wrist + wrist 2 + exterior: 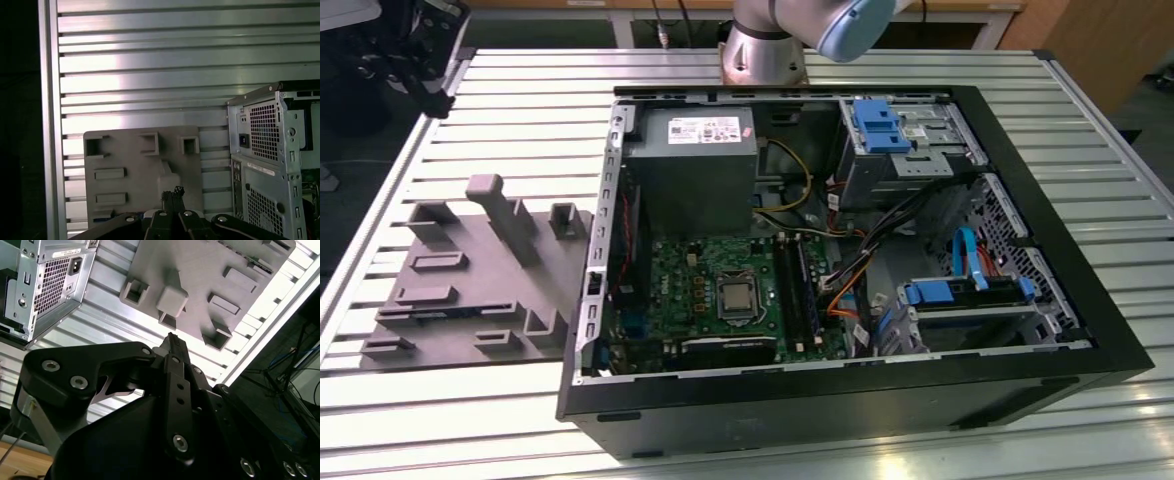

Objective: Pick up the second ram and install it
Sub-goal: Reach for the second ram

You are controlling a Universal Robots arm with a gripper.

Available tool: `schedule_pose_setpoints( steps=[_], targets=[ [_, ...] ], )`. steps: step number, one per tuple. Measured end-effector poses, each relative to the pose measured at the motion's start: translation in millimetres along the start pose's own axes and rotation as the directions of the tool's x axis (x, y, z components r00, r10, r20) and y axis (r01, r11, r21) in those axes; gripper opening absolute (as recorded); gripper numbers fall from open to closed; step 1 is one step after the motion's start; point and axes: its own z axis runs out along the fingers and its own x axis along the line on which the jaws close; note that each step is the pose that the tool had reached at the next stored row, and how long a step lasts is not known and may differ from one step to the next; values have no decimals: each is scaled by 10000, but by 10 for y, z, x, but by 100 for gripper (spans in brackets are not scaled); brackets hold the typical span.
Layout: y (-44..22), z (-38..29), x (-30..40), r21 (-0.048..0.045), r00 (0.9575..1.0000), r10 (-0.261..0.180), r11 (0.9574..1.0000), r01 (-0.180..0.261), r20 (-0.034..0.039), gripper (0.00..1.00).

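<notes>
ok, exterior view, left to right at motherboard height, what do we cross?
grey fixture plate → processor socket → black memory slots → orange cables → blue drive bracket

You have bare slatted table (520, 90) all round the grey fixture tray (454, 300), which sits just beside the computer case (854, 400) on the exterior view's left. The tray's upright posts (507, 220) would catch a low pass. In the first wrist view your gripper (172, 191), fingers together, hangs above the tray with open air below. Inside the open case, the memory slots (794, 285) lie in a narrow lane between the processor socket (736, 297) and a cable bundle (847, 280) that may overhang them. The power supply (691, 170) and drive cage (907, 150) block the end nearest the arm's base (767, 50).
</notes>
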Motion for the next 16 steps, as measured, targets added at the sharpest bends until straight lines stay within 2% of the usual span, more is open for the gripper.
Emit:
schedule_pose_setpoints(
  steps=[16],
  targets=[
    [-35,2,51,1,10000,1,10000,-1,-1,11]
  ],
)
